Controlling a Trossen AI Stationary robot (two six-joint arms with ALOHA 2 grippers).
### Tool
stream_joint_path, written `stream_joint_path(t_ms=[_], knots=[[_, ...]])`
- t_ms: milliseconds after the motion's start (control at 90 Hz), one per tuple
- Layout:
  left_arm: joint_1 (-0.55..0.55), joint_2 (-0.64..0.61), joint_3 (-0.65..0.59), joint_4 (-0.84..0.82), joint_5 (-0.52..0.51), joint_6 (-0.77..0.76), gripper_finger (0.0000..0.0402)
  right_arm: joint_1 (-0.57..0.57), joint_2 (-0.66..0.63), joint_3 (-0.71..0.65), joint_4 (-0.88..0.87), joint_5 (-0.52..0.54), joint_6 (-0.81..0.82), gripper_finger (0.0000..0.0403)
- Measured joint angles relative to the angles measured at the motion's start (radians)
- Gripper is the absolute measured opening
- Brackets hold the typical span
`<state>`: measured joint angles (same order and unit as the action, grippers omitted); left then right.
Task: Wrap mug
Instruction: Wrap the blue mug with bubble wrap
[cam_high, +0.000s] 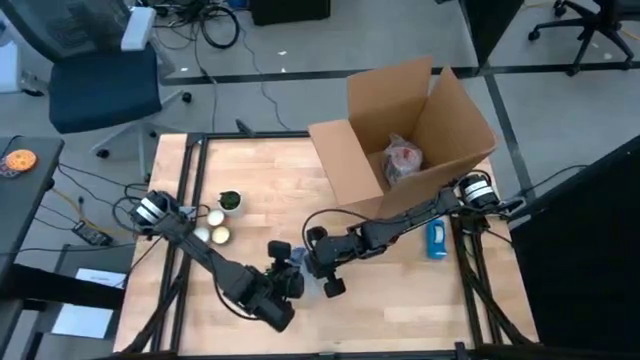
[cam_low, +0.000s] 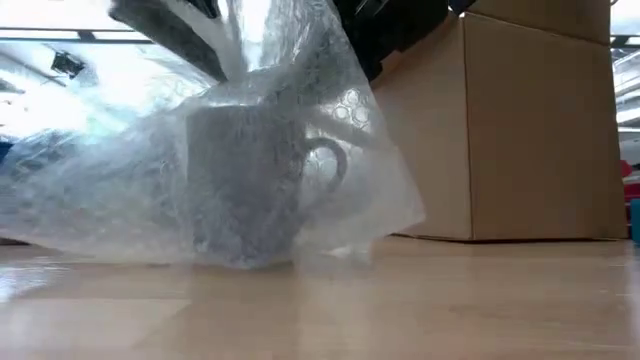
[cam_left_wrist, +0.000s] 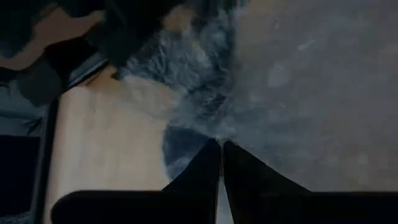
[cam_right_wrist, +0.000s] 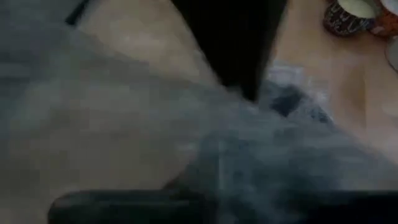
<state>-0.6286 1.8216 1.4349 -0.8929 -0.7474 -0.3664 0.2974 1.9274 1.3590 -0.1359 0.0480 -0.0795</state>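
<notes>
A grey mug (cam_low: 245, 180) stands upright on the wooden table, its handle (cam_low: 330, 165) toward the cardboard box. A sheet of clear bubble wrap (cam_low: 120, 190) is draped over it like a tent, and the sheet's lower edges lie on the table. My left gripper (cam_left_wrist: 221, 149) is just over the mug near the table's front edge (cam_high: 285, 285), shut on the wrap. My right gripper (cam_high: 318, 252) reaches in from the box side, close against the wrapped mug. Wrap fills its wrist view (cam_right_wrist: 124, 124) and hides how it stands. My left gripper pinches a gathered bunch of the bubble wrap (cam_left_wrist: 214, 127) between its two fingertips, above the mug. The wrap rises toward the grippers over the mug (cam_low: 270, 60) and falls slack to the table on both sides.
An open cardboard box (cam_high: 400, 130) stands at the far right with a wrapped item (cam_high: 403, 160) inside. A blue object (cam_high: 437, 238) lies beside the right arm. Small round pots (cam_high: 220, 218) sit on the left part of the table. Bare wood lies toward the near edge (cam_low: 400, 310).
</notes>
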Motion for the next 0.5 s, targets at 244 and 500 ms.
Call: stream_joint_path(t_ms=[244, 500], knots=[[0.059, -0.001, 0.000, -0.029, 0.079, 0.048, 0.0000, 0.000, 0.000, 0.000, -0.002, 0.008, 0.003, 0.0000], [0.105, -0.004, 0.001, -0.030, 0.243, 0.051, 0.0000, -0.002, -0.001, 0.011, -0.034, 0.012, 0.001, 0.0000]])
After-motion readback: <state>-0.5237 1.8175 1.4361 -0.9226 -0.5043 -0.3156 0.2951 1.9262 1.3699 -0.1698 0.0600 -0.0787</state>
